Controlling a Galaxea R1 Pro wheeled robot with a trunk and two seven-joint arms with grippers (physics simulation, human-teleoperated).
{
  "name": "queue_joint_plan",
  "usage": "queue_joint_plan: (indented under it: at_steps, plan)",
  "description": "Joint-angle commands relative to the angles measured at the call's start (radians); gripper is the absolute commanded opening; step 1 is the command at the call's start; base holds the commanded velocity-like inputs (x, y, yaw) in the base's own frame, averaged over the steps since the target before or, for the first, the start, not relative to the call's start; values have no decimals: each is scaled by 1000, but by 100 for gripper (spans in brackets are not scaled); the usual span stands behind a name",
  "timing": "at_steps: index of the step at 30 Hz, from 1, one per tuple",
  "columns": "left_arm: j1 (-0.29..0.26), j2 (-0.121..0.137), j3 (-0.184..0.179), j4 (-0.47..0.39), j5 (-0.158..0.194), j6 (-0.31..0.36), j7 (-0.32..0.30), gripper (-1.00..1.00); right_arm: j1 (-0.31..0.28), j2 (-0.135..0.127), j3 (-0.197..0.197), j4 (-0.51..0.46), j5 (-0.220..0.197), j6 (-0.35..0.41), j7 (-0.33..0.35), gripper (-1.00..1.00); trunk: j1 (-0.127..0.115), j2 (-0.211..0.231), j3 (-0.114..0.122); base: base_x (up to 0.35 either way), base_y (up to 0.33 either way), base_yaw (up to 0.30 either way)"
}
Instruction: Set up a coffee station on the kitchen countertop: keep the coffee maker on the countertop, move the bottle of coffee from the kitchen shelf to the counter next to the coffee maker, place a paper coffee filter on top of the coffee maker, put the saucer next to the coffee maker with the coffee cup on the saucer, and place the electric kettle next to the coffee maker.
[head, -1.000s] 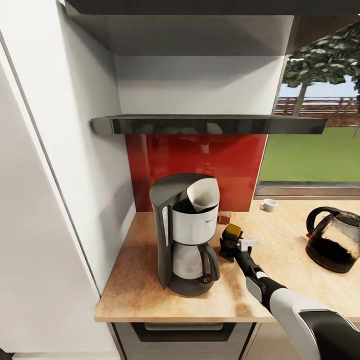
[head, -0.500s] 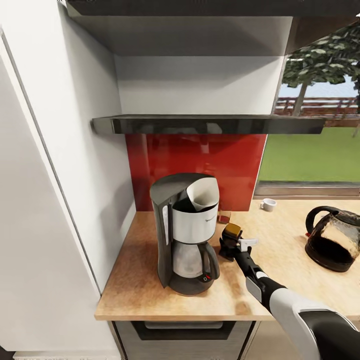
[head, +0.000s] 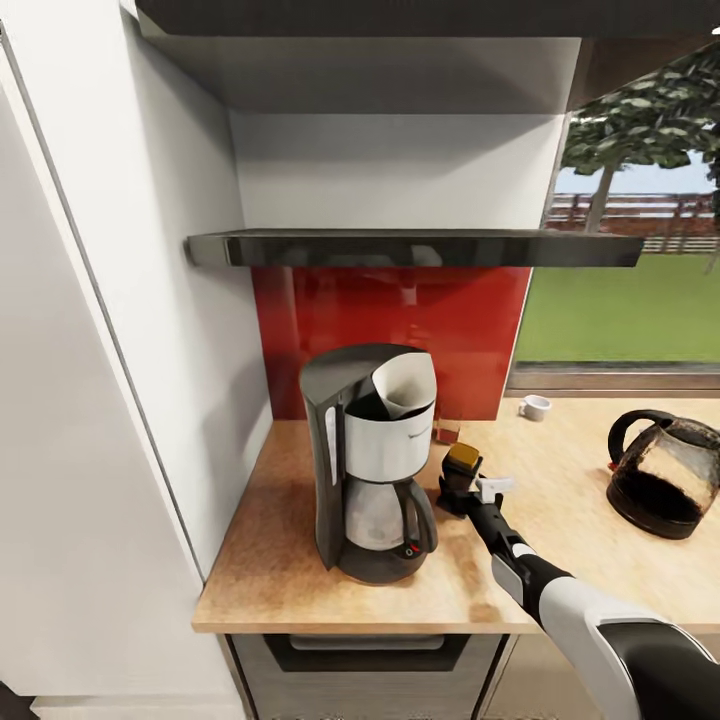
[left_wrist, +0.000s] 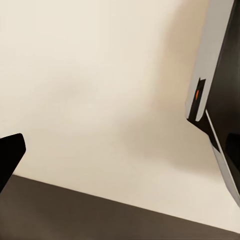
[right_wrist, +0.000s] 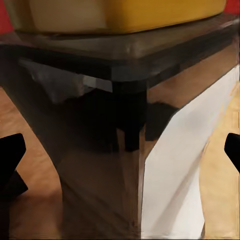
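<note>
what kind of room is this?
A simulated home kitchen, most likely: wood-grain countertop over dark cabinets, coffee maker and glass kettle on it, red backsplash under a shelf, and a window onto a lawn.

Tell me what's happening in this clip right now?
The robot's right claw is at the bottle of coffee, which sits on the kitchen countertop just right of the coffee maker. The right wrist view shows the fingertips spread on either side of the jar. The paper coffee filter already sits in the maker's top. The coffee cup and electric kettle stand farther right.
</note>
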Motion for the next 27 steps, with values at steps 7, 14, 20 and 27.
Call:
queue_joint_plan:
  at_steps: [7, 14, 20, 27]
  plan:
    - [-1, 0, -1, 1, 7, 1, 0, 100, -1, 0, 4, 1, -11, -2, 7, 100, 0, -2, -2, -242, -142, 0]
    - [-1, 0, -1, 1, 7, 1, 0, 100, -1, 0, 4, 1, -11, -2, 7, 100, 0, -2, -2, -282, -134, 0]
    - [-1, 0, -1, 1, 7, 1, 0, 100, -1, -1, 3, 1, -11, -2, 7, 100, 0, -2, -2, -269, -105, 0]
    - [-1, 0, -3, 0, 7, 0, 2, 100, -1, -1, 3, -1, -12, -2, 7, 100, 0, -2, -2, -114, -19, 0]
